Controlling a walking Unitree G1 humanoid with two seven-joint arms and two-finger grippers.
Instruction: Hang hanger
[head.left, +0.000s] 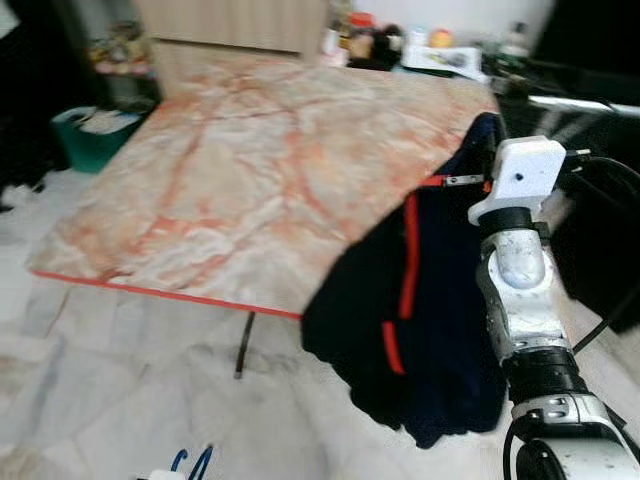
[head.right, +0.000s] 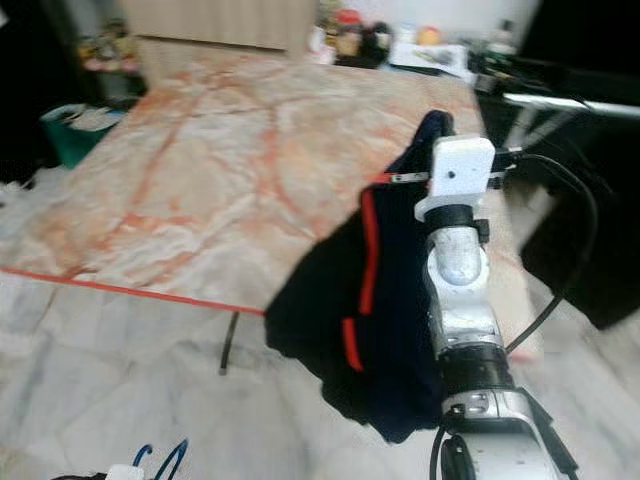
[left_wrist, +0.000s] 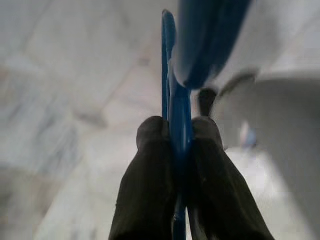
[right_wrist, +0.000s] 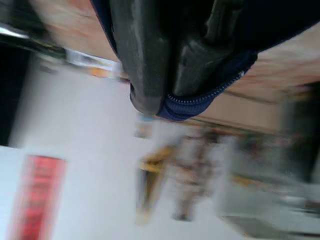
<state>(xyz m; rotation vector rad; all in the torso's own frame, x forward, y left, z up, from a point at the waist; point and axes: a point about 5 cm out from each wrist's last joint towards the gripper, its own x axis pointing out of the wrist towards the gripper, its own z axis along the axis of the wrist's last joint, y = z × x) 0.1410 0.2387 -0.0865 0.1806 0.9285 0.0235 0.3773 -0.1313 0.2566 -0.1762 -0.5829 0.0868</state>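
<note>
Marble table (head.left: 250, 170) beside right hand (right_wrist: 167, 97) gripping navy jacket (head.left: 430, 320); left hand (left_wrist: 177, 135) clamping blue hanger (left_wrist: 177, 100).

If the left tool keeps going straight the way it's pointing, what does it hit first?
Likely the floor. The left tool is shut on the blue hanger and points down at pale tiles; a blurred pale shape beside it looks off the line, though depth is unclear.

The right arm (head.left: 520, 300) rises from the lower right, forearm near upright, its white wrist housing (head.left: 522, 178) at the top. The right gripper (right_wrist: 170, 75) has its jaws closed on dark blue zippered cloth (right_wrist: 200, 102), pinched between the two black fingers (right_wrist: 142, 55). The left gripper (left_wrist: 175, 165) is held low, its jaws pressed together on a blue hanger (left_wrist: 172, 90), one finger on each side of the thin blue bar.
</note>
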